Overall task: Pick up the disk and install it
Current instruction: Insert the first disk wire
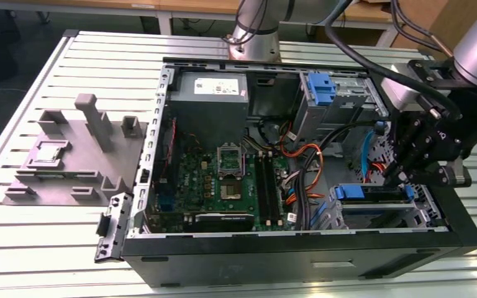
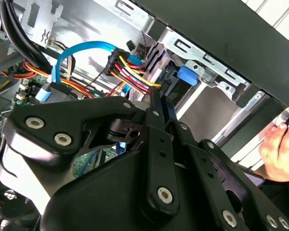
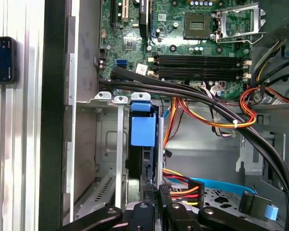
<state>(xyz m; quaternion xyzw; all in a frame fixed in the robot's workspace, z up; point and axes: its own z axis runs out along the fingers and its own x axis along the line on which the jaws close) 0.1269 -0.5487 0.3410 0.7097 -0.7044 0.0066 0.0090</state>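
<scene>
The disk (image 1: pixel 371 193) sits slotted in the lower drive cage (image 1: pixel 387 214) at the front corner of the open computer case, on the exterior view's right. Its blue carrier frame (image 3: pixel 143 130) faces out between the cage's metal rails. In the second wrist view a blue part of the frame (image 2: pixel 188 74) shows past the power cables. My gripper (image 1: pixel 404 181) hangs over the disk's end nearest the case wall. Its two black fingers are pressed together, so my gripper (image 3: pixel 157 192) is shut, with its tips at the disk's edge. In the second wrist view my gripper (image 2: pixel 156 103) has nothing visible between the fingers.
Bundled cables (image 3: pixel 216 115) cross right beside the cage. A second cage with a blue bracket (image 1: pixel 322 87) and the power supply (image 1: pixel 213 93) stand at the case's back. A grey fixture (image 1: pixel 72 155) lies on the slatted table. A person's hand (image 2: pixel 279 144) is outside the case.
</scene>
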